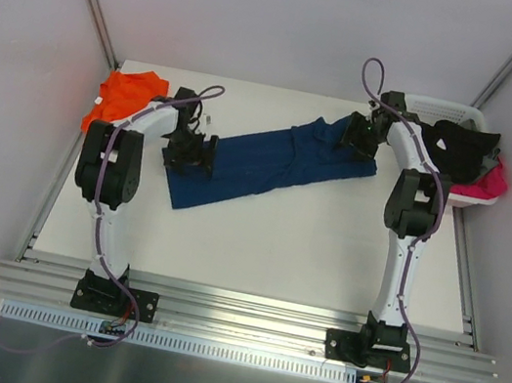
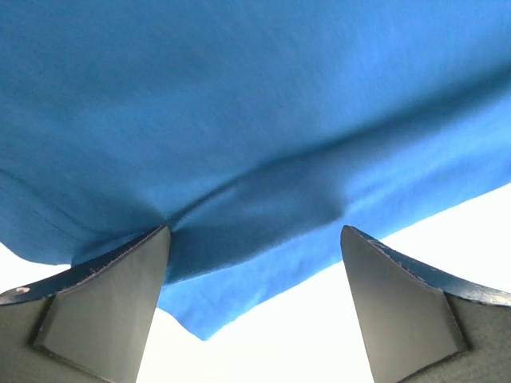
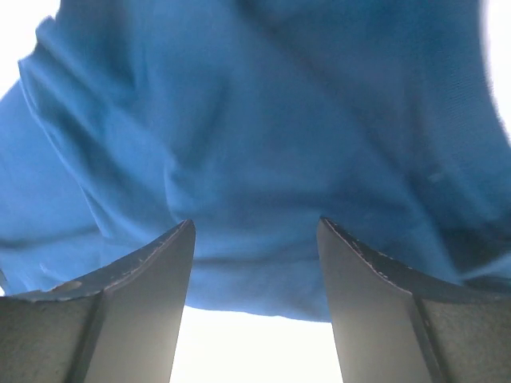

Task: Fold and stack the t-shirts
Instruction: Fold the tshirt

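While the left hand (image 2: 254,230) and right hand (image 3: 255,222) gape wide, both touch the navy t-shirt (image 1: 271,160).

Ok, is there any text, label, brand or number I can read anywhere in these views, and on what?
None can be read in any view.
The navy shirt: plain cloth, no print showing.
The orange shirt: nothing legible, too small to tell.
The basket: no lettering visible.

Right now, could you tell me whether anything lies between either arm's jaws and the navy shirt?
Nothing visible does. The left jaws and right jaws stand open right at the navy shirt, one at each end; both wrist views show its cloth directly ahead.
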